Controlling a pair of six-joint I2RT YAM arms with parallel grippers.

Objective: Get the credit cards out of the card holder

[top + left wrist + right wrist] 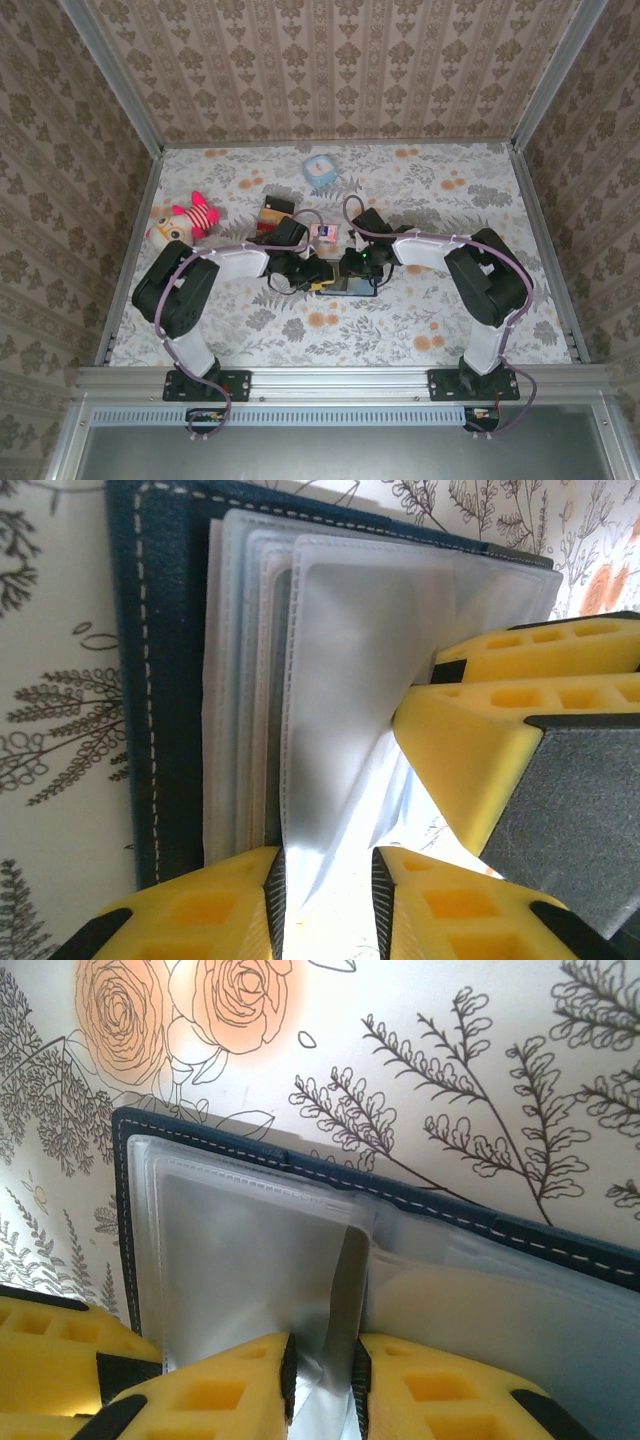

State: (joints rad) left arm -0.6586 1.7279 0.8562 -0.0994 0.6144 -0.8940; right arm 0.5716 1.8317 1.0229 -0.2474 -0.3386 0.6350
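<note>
Navy stitched cover marks the card holder (pixel 352 287), lying open at the centre of the flowered table (pixel 450 320) in the top view. The left gripper (pixel 308 275) and the right gripper (pixel 350 266) both bend low over it. A plush toy (pixel 188 215), some overlapping black, tan and red cards (pixel 275 212) and a pale blue object (pixel 318 168) sit well apart from it, toward the upper left and upper centre. At this size no credit cards can be told apart inside the holder, but a pink one lies just behind it. The left wrist view adds the inside: the cover (pixel 160 700) runs down the left of the frame, with a fan of clear sleeves (pixel 370 660) spread from it. The left gripper (pixel 325 900) at the bottom edge is part open around the loose end of one sleeve, and the right gripper (pixel 420 688) reaches the same sheet from the right. The right wrist view gives the opposite side: the cover's stitched rim (pixel 450 1210) crosses the frame, and the right gripper (pixel 325 1380) is part open around a fold of sleeve (pixel 240 1260) at the bottom centre. The sleeves in sight look translucent and unfilled. Judged from this, the holder is opened and its pockets are being parted, and cards already lie out on the table.
</note>
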